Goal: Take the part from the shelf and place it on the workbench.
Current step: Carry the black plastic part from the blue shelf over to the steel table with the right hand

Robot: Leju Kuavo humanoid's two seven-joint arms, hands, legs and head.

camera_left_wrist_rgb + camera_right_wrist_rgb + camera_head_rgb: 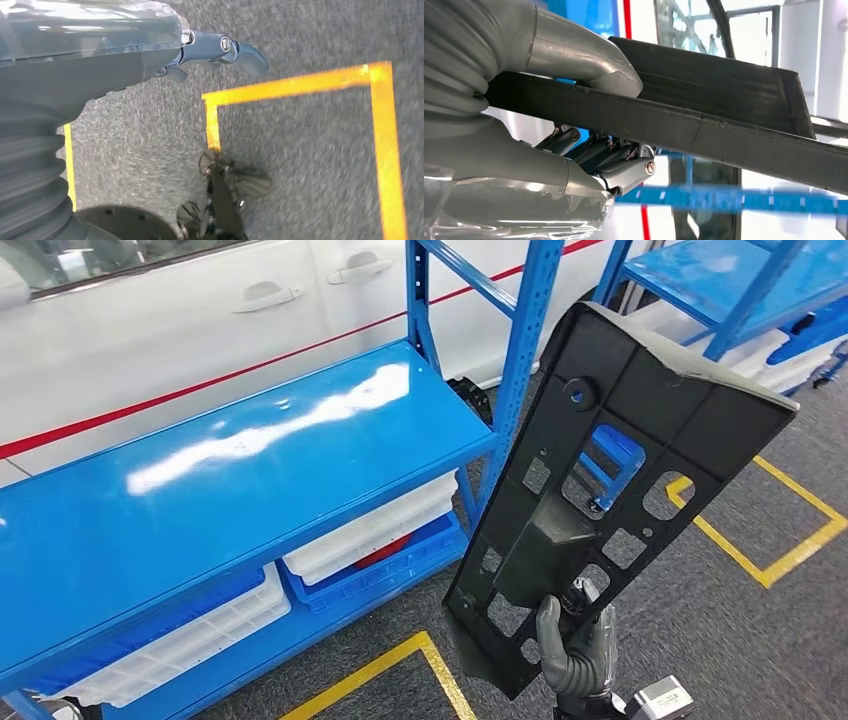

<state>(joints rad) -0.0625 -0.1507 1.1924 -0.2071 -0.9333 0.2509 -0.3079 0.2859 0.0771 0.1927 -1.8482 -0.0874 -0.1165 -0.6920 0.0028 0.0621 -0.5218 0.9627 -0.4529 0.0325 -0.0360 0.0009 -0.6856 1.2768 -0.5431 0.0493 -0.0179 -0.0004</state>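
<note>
Part (620, 490) sits clamped at its lower edge in my right hand (578, 650); left hand (220, 52) hangs empty, fingers loosely apart. I'd carry it upright, clear of the shelf (250, 460).

The left hand (220, 52) is seen above a grey carpeted floor (310, 165), its dark fingers (245, 54) extended and nothing held in them. Yellow tape lines (385, 150) are laid on the carpet, forming a corner beneath the fingers, and a further yellow strip (68, 165) is seen beside the ribbed grey wrist cover (30, 170).
</note>
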